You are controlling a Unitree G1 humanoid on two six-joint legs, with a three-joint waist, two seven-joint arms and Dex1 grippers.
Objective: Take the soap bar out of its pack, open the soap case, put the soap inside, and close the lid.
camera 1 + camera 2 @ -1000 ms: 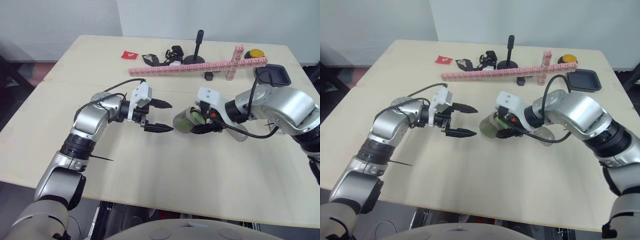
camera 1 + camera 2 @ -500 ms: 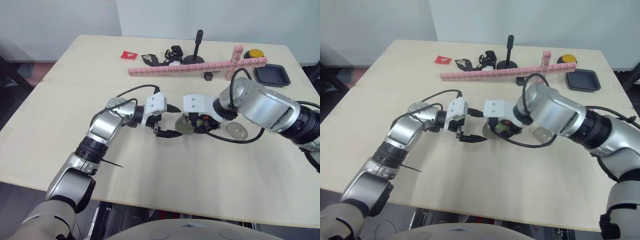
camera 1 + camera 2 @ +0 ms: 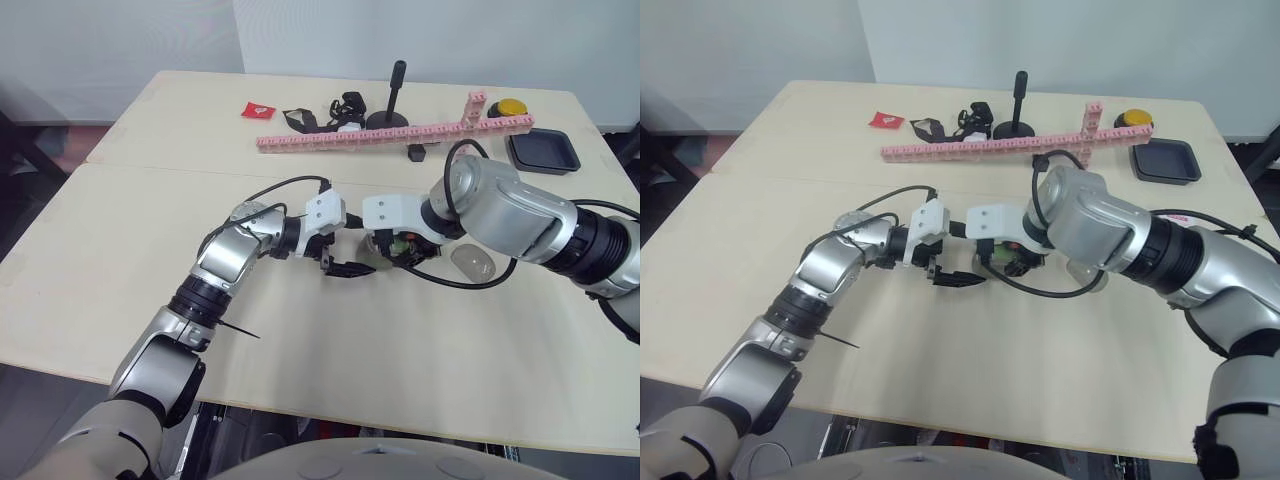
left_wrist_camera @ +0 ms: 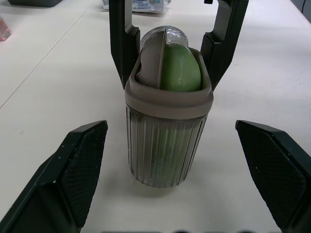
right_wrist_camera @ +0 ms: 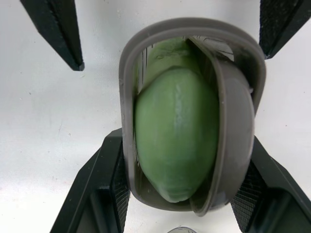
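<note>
The soap case [image 4: 166,127], clear and ribbed with a grey rim, stands on the table at mid-centre. A green soap bar [image 4: 180,68] sits in it beside a grey insert. My right gripper [image 3: 393,247] is shut on the case, and its black fingers [image 5: 104,193] press both sides. My left gripper [image 3: 348,246] faces it from the left, open. Its fingertips [image 4: 78,167] flank the case without touching. A clear oval lid [image 3: 473,263] lies on the table just right of the right gripper.
Along the table's far side lie a pink block bar [image 3: 400,135], a black stand [image 3: 393,100], a black strap [image 3: 320,115], a red packet [image 3: 259,108], a yellow button [image 3: 511,106] and a black tray [image 3: 543,150].
My left gripper has moved right until its open fingers flank the case. The right arm has swung round while keeping its hold on the case.
</note>
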